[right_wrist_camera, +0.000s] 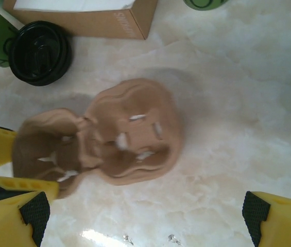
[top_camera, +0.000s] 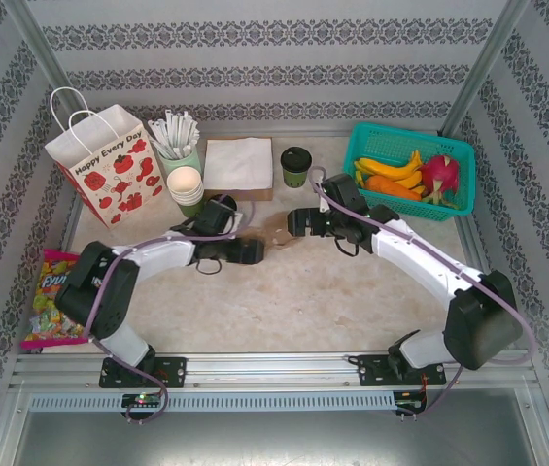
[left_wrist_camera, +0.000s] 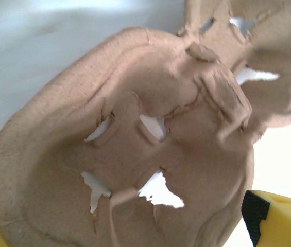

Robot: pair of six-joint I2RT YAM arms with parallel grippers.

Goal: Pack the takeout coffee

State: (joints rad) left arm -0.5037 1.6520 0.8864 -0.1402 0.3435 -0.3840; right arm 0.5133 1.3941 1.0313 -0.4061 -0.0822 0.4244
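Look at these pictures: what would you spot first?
The lumpy brown cup tray in the middle of the table grabs you first. Then comes the teal basket of bright fruit at the back right, and the strawberry gift bag at the back left.

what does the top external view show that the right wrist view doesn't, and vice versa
Top external adds: the white strawberry-print paper bag, the teal plastic basket of fruit, and the round black lid on the dark olive-green paper coffee cup. Right wrist adds: the slits in the pockets of the brown moulded-pulp cup carrier and the wide-open yellow fingers of the right tool. Shared: that carrier and the brown cardboard box of white napkins.
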